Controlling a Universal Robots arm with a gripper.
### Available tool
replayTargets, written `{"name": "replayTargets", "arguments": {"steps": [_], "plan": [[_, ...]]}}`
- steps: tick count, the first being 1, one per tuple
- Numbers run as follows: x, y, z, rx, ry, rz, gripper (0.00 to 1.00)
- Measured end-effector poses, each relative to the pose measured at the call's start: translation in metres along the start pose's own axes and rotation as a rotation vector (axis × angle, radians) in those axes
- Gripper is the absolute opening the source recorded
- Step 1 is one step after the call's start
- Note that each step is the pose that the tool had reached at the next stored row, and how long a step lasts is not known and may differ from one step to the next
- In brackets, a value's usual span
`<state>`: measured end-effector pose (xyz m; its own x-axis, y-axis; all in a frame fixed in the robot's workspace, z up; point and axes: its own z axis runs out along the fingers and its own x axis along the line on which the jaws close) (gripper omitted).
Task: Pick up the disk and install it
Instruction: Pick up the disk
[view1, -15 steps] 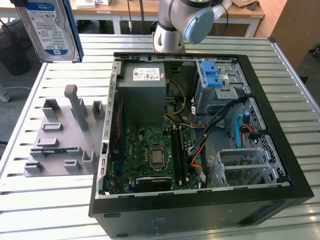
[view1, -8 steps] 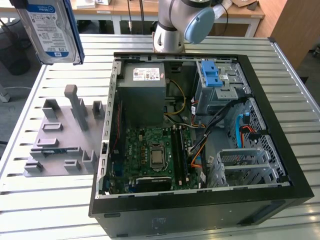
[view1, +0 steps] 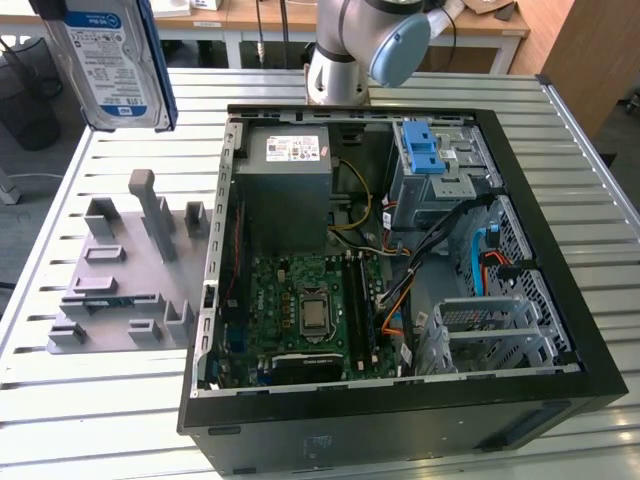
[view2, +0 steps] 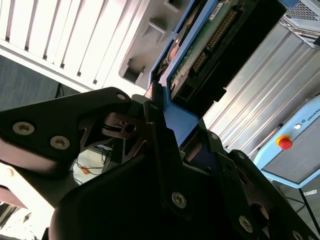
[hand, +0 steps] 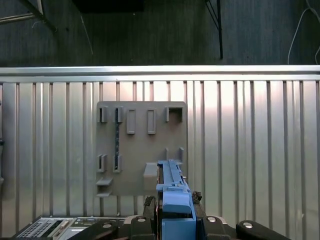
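Slatted metal bench (view1: 100, 420) carries an open case (view1: 400, 410) and, beside it toward the exterior view's left edge, a grey fixture (view1: 120, 290) of slots, empty but for a memory stick in the long one; the arm (view1: 360, 40) rises from the bench edge behind the case.

The pick-up looks done: the disk (view1: 105, 60) hangs in the air, clear of the fixture and well apart from the case, above the bench corner on the exterior view's left near the arm's edge; its label faces the exterior camera. The gripper (view2: 180, 130) is clamped on the disk's blue carrier, a black finger on each side of it. Installing is left, by this judgement: the disk is not over the case, the bay under the blue latch (view1: 425, 150) holds no drive that can be seen, and the grey cage (view1: 490, 320) near the case's front corner looks vacant.

The exterior view gives the whole layout, with power supply (view1: 285, 180) and motherboard (view1: 300, 300) inside the case; it does not show the grasp. The second wrist view shows that grasp close up, plus the disk's (view2: 210, 45) green circuit board and connector. The first wrist view looks straight down past the carrier's edge (hand: 172, 190) onto the fixture (hand: 140, 135), placing the disk over the fixture's edge nearest the case.
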<state>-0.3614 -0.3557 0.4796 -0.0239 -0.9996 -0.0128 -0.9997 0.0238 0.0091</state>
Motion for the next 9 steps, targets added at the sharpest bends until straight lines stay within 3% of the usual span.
{"name": "replayTargets", "arguments": {"steps": [9], "plan": [[0.0054, -0.0139, -0.0002, -0.0004, -0.0001, 0.002, 0.36]]}}
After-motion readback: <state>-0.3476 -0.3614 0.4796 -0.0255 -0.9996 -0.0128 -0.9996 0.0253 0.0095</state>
